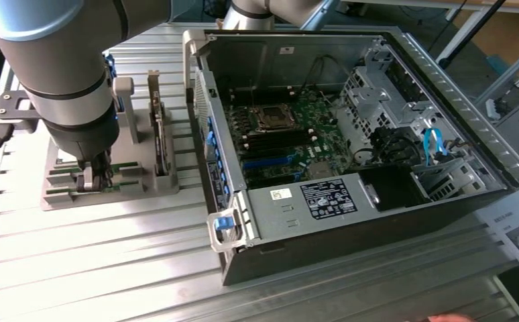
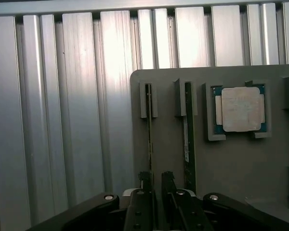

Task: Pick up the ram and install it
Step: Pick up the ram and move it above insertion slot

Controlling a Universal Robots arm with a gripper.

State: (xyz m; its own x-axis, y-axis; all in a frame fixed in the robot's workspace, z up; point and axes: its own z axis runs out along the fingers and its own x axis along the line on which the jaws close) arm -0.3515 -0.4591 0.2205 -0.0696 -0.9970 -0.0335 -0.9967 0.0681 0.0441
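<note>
The ribbed silver metal desk point(image 1: 80, 268) shines white where bright light falls on its long grooves. Far behind it the brown floor point(image 1: 503, 35) shows.

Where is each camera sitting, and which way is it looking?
Exterior view: high above the table, looking down at the open computer case; the robot's arm reaches down on the exterior view's left.
Wrist view: on the wrist, looking down past the gripper at the ram and the processor chip.
Both show the gripper and the grey holder.
</note>
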